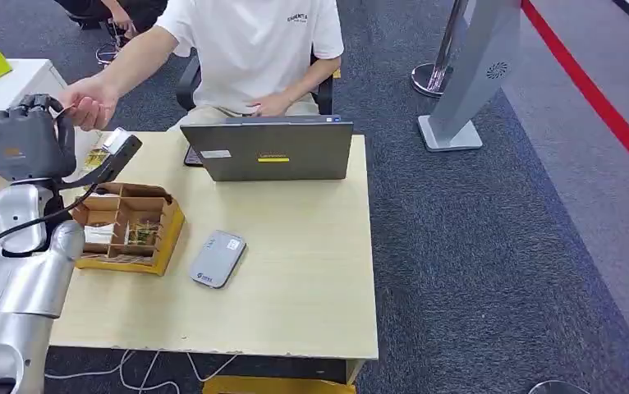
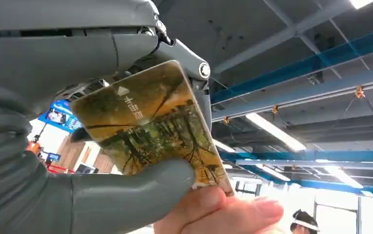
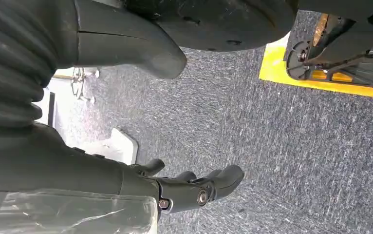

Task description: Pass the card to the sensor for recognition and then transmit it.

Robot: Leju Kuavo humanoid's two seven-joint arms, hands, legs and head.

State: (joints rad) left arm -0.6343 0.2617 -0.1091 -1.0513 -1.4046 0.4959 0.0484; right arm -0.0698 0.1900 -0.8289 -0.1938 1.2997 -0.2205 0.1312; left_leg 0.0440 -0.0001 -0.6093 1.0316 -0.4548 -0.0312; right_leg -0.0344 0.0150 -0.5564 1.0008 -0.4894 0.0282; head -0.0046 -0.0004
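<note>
silver and grey, the left arm rises at about 8 o'clock in the head view, its left hand [image 1: 28,135] lifted above the far left corner of the wooden table [image 1: 295,279]. in the left wrist view the thick grey thumb presses the card [image 2: 148,126] against the darker fingers [image 2: 194,68] behind it, so the hand has the card pinched. a person's hand [image 1: 89,103] meets it at the hand's 1 o'clock, and up close their fingertips [image 2: 223,212] touch the card's free edge just beside the thumb.

the card is glossy, printed with autumn trees in yellow, brown and green, with a small white arrow and white lettering near one end; it sits tilted.

the right hand [image 3: 194,187] hangs over grey carpet, its dark fingers slightly curled and apart with nothing in them.

on the table, the grey card sensor [image 1: 218,258] lies at the middle, a yellow-edged cardboard box [image 1: 130,226] of compartments at its 9 o'clock, and a grey laptop [image 1: 268,150] at its 12 o'clock.
</note>
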